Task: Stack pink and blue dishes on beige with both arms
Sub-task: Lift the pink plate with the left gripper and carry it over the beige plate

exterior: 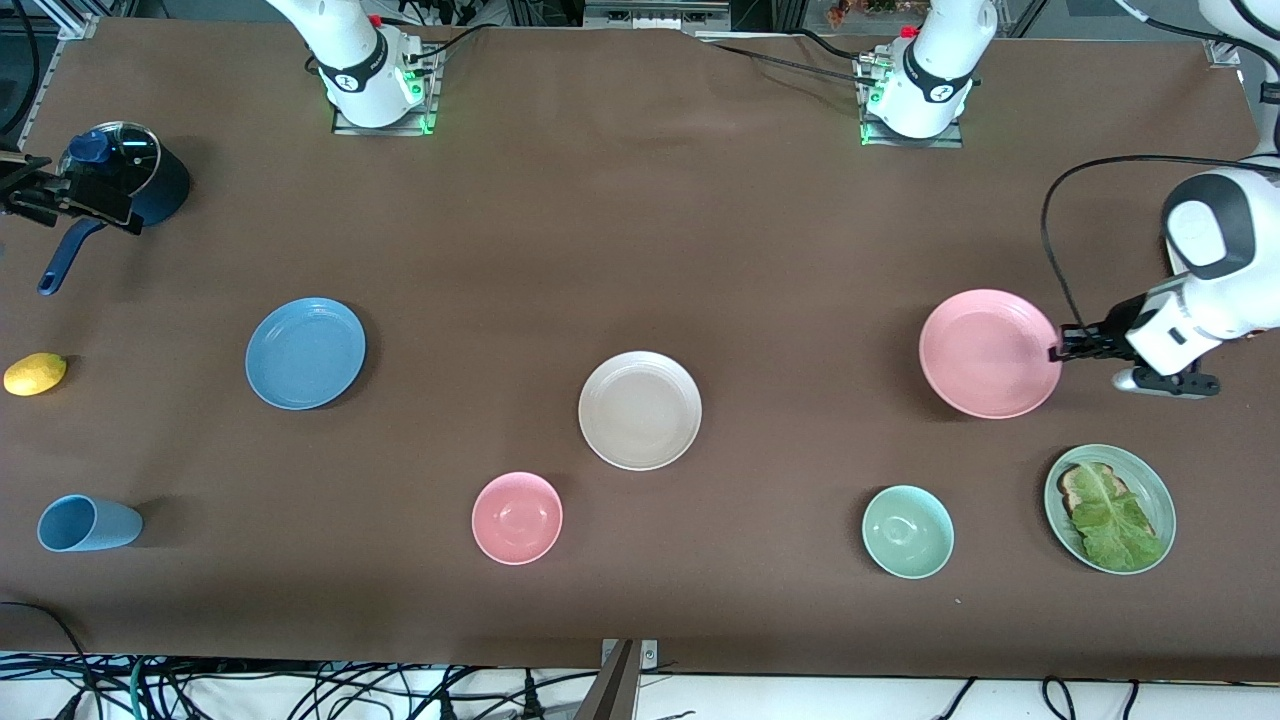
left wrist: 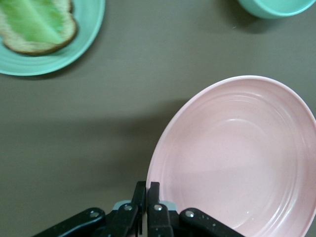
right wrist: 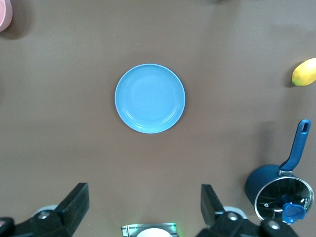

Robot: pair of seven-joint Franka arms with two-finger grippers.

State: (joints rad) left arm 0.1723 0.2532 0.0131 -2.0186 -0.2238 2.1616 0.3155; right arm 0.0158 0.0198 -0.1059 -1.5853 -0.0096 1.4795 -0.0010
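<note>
The pink plate (exterior: 990, 352) (left wrist: 237, 153) is toward the left arm's end of the table. My left gripper (exterior: 1060, 350) (left wrist: 147, 190) is shut on its rim, one finger inside the plate and one outside. The plate casts a wide shadow on the table beside it. The blue plate (exterior: 305, 353) (right wrist: 149, 98) lies flat toward the right arm's end. The beige plate (exterior: 640, 410) lies bare in the middle. My right gripper (right wrist: 145, 207) is open and holds nothing. It hangs high over the table near the right arm's base and is at the left edge of the front view.
A pink bowl (exterior: 517, 517), a green bowl (exterior: 907, 531) and a green plate (exterior: 1150, 480) with toast and lettuce stand nearer the front camera. A blue cup (exterior: 88, 523), a lemon (exterior: 35, 374) and a lidded blue pot (exterior: 130, 180) sit at the right arm's end.
</note>
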